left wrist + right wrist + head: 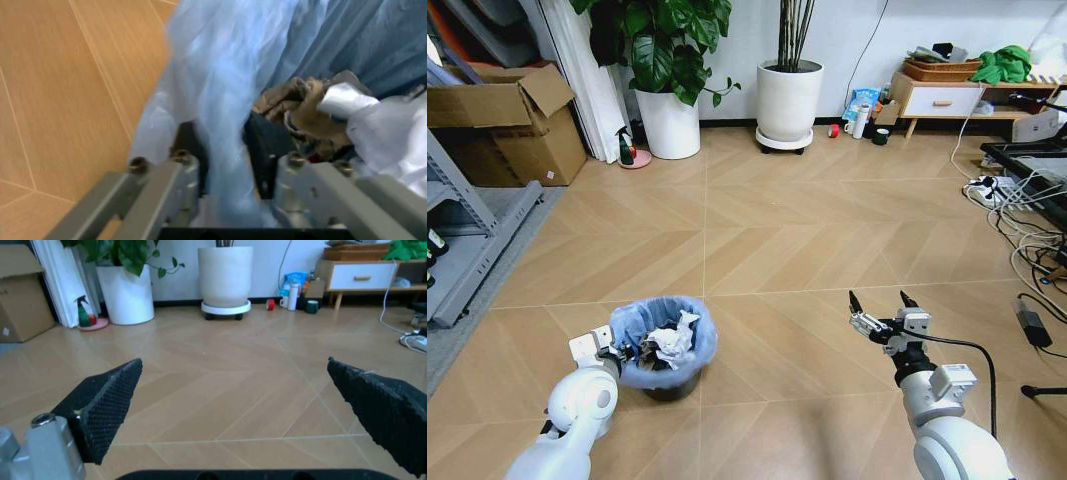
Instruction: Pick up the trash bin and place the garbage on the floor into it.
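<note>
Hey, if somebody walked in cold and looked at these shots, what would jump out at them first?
Probably the trash bin near the robot's left side, its blue liner holding crumpled white paper, with the left gripper opening around its rim. Next, the right gripper held open and empty above the bare wooden floor.

Head view is showing bright, even room light, only soft shadows under the trash bin (663,345) and white pots (788,103); straight lines are bowing slightly at the edges. Left wrist view is looking blurry, probably too close to focus. Right wrist fingertips (107,405) are reading soft.
</note>
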`<state>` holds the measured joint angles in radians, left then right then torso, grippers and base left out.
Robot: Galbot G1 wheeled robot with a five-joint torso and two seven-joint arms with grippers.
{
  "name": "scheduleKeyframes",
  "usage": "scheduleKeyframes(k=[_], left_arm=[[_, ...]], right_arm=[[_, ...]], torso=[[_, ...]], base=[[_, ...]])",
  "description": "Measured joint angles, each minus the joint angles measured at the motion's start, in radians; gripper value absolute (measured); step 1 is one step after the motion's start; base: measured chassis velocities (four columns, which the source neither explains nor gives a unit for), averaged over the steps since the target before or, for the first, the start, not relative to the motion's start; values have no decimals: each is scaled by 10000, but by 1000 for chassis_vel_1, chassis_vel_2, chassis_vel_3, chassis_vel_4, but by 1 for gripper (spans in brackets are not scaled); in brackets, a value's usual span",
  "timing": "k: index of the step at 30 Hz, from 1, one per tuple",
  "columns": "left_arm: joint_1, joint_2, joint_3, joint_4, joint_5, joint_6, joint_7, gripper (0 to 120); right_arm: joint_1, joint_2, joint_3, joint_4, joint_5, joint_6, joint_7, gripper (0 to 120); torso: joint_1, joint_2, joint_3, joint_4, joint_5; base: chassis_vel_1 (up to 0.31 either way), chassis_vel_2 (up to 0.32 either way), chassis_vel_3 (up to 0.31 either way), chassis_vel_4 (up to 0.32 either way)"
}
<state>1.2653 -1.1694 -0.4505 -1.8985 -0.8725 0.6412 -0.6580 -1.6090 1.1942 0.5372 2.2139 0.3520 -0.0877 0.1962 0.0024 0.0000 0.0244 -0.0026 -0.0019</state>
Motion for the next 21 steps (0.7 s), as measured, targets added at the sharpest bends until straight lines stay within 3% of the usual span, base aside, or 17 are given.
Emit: scheduleKeyframes(k=[11,14,19,21], left_arm=[[45,79,12,-141,169,-586,0,62],[96,139,16,-206,537,-1076,18,71],[488,298,-102,-558,1421,-2818,563,94],[606,308,-179,-659,1777,-3284,905,98]], right_arm=[[-24,17,96,108,36,76,-11,100],[3,17,115,132,63,77,-12,100],[54,116,260,311,139,32,30,100],[53,194,285,379,156,-45,87,100]], torso=[[0,0,0,0,-2],[0,0,0,0,0],[0,0,0,1,-1],[0,0,0,0,-1]], base=[[0,0,0,0],[0,0,0,0],[0,0,0,0],[0,0,0,0]])
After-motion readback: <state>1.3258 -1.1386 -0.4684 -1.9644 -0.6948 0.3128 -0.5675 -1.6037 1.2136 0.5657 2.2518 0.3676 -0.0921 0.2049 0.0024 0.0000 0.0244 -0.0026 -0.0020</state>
